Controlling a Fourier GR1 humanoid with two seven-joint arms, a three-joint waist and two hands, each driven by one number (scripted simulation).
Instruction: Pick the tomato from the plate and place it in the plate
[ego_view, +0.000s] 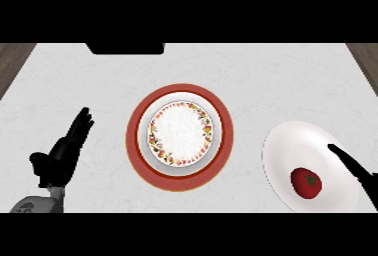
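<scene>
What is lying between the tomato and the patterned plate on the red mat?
In the head view, only bare white plate surface and bare counter lie between the tomato and the patterned plate.

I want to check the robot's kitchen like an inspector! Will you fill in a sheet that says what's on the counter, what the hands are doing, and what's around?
Surface: pale marbled counter, wood-coloured strips at its far left and right corners.
Job's things: tomato lies on the plain white plate at the right; patterned plate sits on a red round mat in the middle, nothing on it.
Clutter: nothing seen.
Hands: left hand open, fingers straight, resting at the left. Right hand comes in from the right edge, straight fingers over the white plate beside the tomato, not holding it.
Cables: nothing seen.
Surroundings: dark object at the counter's far edge, too cut off to name.
</scene>
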